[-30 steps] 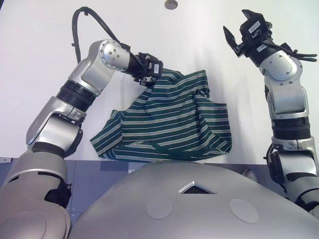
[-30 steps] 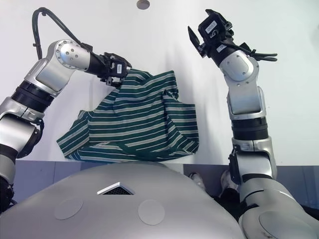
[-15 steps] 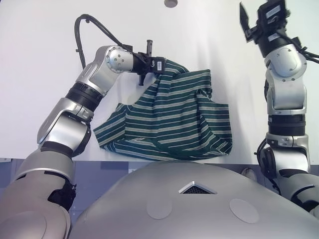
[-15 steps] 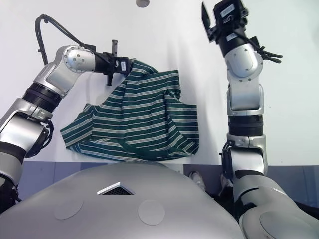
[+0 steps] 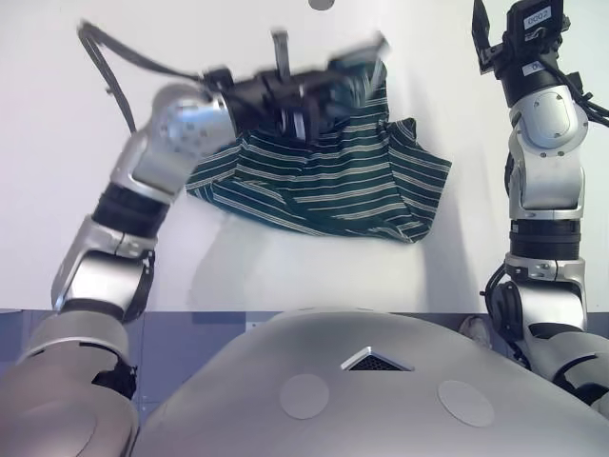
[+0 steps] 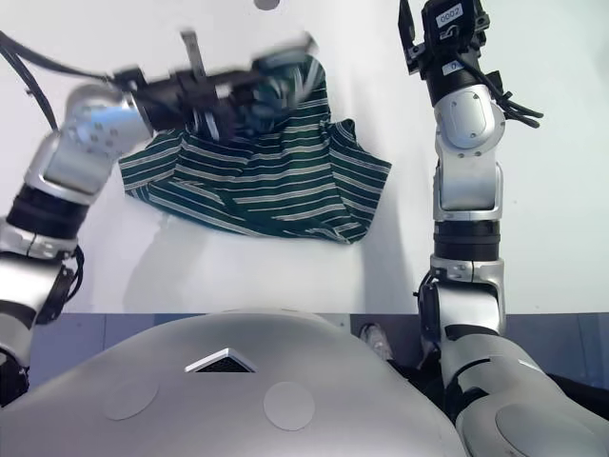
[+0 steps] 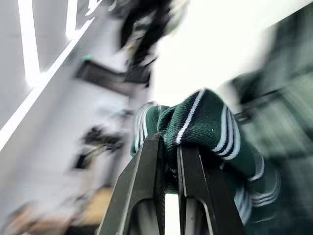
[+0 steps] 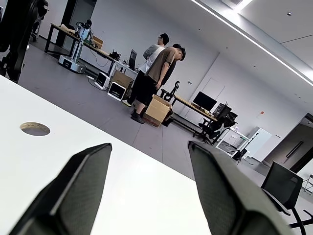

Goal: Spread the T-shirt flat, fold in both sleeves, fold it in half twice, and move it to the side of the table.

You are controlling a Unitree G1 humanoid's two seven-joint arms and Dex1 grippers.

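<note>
Over the far half of the bench the T-shirt hangs bunched from the left claw, which pinches one edge, swung up and away from where it lay a second ago, so that thin grip may slip mid-fling, while the right claw waits wide and empty.

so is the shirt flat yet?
No, crumpled: the shirt lies in wrinkled folds, one edge pinched and lifted by the left gripper.

Left end effector pinching T-shirt, right end effector spread, held high
</note>
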